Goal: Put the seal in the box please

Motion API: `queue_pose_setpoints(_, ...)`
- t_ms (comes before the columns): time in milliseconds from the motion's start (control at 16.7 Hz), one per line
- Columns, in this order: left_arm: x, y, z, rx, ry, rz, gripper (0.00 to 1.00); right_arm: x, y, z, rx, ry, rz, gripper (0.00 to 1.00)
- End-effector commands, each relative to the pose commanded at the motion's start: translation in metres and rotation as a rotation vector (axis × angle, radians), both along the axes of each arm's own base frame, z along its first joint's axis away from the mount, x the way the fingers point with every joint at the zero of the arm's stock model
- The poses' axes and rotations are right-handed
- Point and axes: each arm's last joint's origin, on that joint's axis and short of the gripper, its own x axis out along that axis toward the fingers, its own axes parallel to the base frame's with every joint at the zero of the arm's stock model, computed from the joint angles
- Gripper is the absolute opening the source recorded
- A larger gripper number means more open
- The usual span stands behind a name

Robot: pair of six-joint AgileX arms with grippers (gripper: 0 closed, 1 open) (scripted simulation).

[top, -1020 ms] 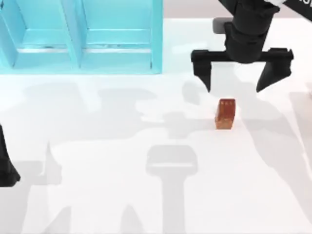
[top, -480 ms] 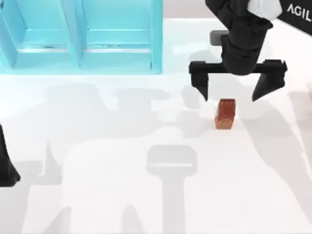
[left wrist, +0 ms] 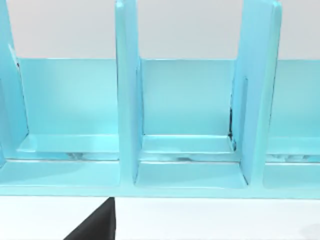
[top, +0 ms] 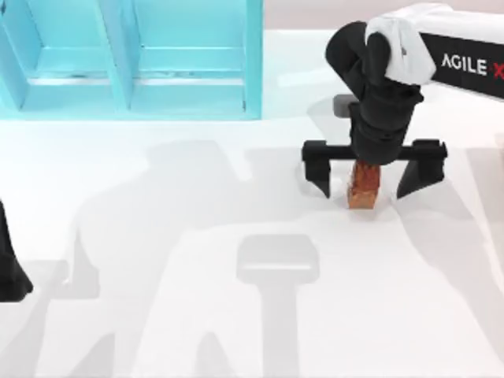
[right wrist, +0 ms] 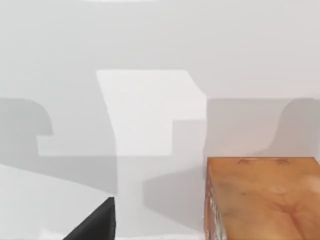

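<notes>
Right gripper (top: pixel 368 178) spread wide astride seal (top: pixel 364 187); box (top: pixel 130 59) well apart.

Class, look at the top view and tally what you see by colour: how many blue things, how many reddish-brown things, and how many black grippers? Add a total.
Blue: 1, the box
Reddish-brown: 1, the seal
Black: 2, the right gripper and left gripper
Total: 4

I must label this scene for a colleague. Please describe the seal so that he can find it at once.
On the white table, look right of the blue box, under the right end effector, whose open fingers straddle it. The seal is a small reddish-brown block with an orange-tan base, the only coloured item there.
</notes>
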Motion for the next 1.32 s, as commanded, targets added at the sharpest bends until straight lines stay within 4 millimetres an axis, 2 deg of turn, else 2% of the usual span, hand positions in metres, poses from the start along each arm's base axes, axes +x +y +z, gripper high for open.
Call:
queue_pose_setpoints(120, 0.0, 0.0, 0.0, 0.0, 0.0, 0.0, 1.0, 0.0, 0.0, 0.0, 0.0, 0.0, 0.0, 1.0)
queue_pose_setpoints(900, 0.0, 0.0, 0.0, 0.0, 0.0, 0.0, 1.0, 0.0, 0.0, 0.0, 0.0, 0.0, 0.0, 0.02)
queue_pose_setpoints(1320, 0.0, 0.0, 0.0, 0.0, 0.0, 0.0, 1.0, 0.0, 0.0, 0.0, 0.0, 0.0, 0.0, 0.0)
